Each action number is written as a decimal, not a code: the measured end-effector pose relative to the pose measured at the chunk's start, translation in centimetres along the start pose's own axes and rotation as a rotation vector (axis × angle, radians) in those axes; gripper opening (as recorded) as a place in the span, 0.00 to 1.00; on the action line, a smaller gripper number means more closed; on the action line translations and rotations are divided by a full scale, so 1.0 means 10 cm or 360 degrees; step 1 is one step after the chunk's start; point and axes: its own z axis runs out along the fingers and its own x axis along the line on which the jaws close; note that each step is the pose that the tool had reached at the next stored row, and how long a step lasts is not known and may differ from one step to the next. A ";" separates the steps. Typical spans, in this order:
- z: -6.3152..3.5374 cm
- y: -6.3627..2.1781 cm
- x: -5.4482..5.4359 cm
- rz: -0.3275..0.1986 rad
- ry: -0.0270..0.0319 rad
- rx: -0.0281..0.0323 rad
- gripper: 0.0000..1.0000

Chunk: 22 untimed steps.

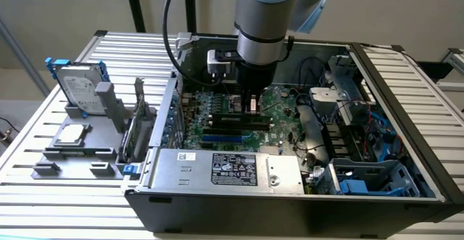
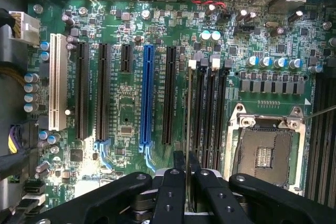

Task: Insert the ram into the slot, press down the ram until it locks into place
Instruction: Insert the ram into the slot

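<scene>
The ram point(image 2: 188, 129) shows edge-on in the wrist view as a thin upright strip between my two black fingers point(image 2: 178, 167). My gripper point(image 2: 187, 162) is shut. The ram is in line with the nearest slot point(image 2: 197, 114) in a group of parallel black memory sockets with white end clips point(image 2: 192, 64). Whether its lower edge touches the socket cannot be told. In the exterior view my gripper point(image 1: 251, 107) reaches down into the open computer case over the motherboard point(image 1: 279, 104), close above the long black sockets point(image 1: 239, 120).
A blue slot point(image 2: 147, 95), black expansion slots point(image 2: 82, 90) and a white slot point(image 2: 58, 82) lie to one side, the processor socket point(image 2: 265, 153) to the other. The power supply point(image 1: 232, 168), drive cage point(image 1: 373, 177) and case walls point(image 1: 406, 82) hem the board in. A hard drive point(image 1: 78, 90) stands outside.
</scene>
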 end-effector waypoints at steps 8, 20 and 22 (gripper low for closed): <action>0.025 -0.002 -0.03 -0.0003 0.00307 -0.00007 0.14; 0.067 -0.003 -0.06 -0.0004 0.00391 -0.00010 0.14; 0.073 -0.003 -0.06 -0.0004 0.00395 -0.00009 0.14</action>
